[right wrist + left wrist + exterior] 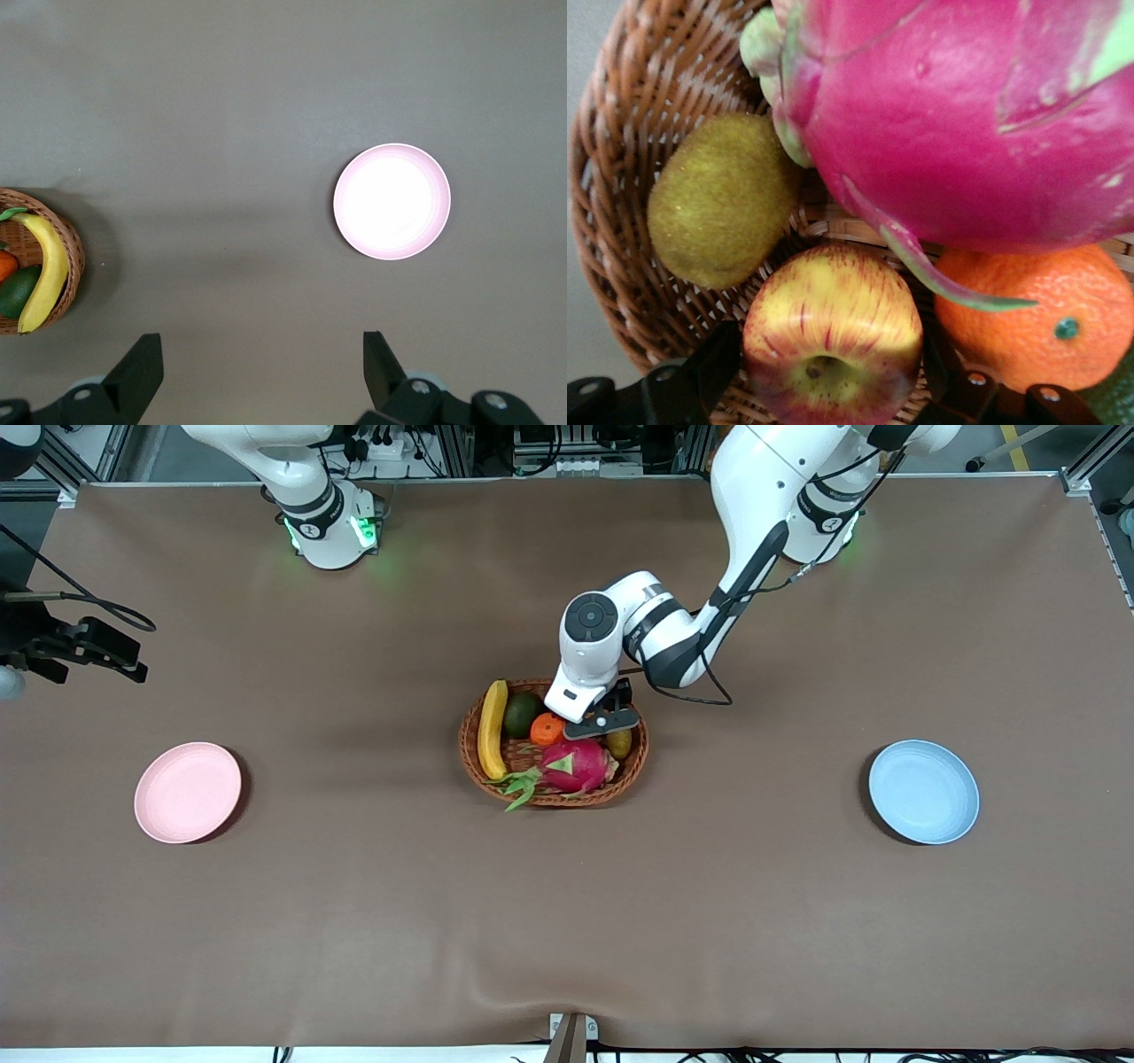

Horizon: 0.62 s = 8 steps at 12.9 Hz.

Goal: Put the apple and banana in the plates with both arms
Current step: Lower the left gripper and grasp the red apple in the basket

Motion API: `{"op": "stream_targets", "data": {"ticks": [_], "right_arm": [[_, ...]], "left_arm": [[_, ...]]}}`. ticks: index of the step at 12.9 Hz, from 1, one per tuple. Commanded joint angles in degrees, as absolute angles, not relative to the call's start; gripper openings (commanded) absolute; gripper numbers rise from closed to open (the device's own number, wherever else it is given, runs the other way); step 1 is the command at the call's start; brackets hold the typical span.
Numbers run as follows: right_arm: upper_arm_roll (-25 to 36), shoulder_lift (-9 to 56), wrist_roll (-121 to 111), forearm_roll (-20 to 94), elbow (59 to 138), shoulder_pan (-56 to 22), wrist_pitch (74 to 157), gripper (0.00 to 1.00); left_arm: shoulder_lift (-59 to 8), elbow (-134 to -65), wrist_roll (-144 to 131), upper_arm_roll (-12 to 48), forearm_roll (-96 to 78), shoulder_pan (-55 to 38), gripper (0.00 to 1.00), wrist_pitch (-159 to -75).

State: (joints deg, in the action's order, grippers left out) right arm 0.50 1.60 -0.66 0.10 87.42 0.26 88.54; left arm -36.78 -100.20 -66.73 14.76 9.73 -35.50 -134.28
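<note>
The bench [354,903] is covered in a plain brown matte cloth. One plate [187,792] is coloured pale pink, the other plate [924,791] pale blue. The basket [631,766] is woven in brown wicker. The banana [492,729] is coloured yellow with darker tips. The apple [833,335] is marked with red streaks over yellow blotches. The orange [546,729] is plain orange with a small green stem spot. The dragon fruit [576,767] is coloured magenta with green leaves. A dull yellow-green fuzzy fruit [722,199] and a dark green fruit [521,712] are also seen. The arms are finished white with dark grey joints; each end effector, left [604,720] and right [263,376], is black.
</note>
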Motion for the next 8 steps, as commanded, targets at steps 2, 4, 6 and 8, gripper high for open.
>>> {"op": "stream_targets", "data": {"ticks": [2, 4, 6, 8], "right_arm": [[0.70, 1.58, -1.14, 0.70, 86.22, 0.70, 87.19, 1.00], [0.70, 1.58, -1.14, 0.27, 86.22, 0.70, 86.66, 1.00], [0.70, 1.58, -1.06, 0.26, 86.31, 0.70, 86.57, 1.00], [0.62, 1.67, -1.23, 0.35, 86.66, 0.70, 85.35, 1.00]], "left_arm": [[-37.88, -98.79, -68.91, 14.15, 11.25, -36.39, 0.44, -135.09], [-37.18, -98.27, -68.99, 14.24, 11.08, -36.21, 0.00, -135.00], [-35.26, -97.73, -69.34, 14.33, 10.46, -36.04, 0.00, -133.95], [-31.92, -97.56, -71.53, 14.76, 10.46, -35.95, 0.00, -127.74]]}}
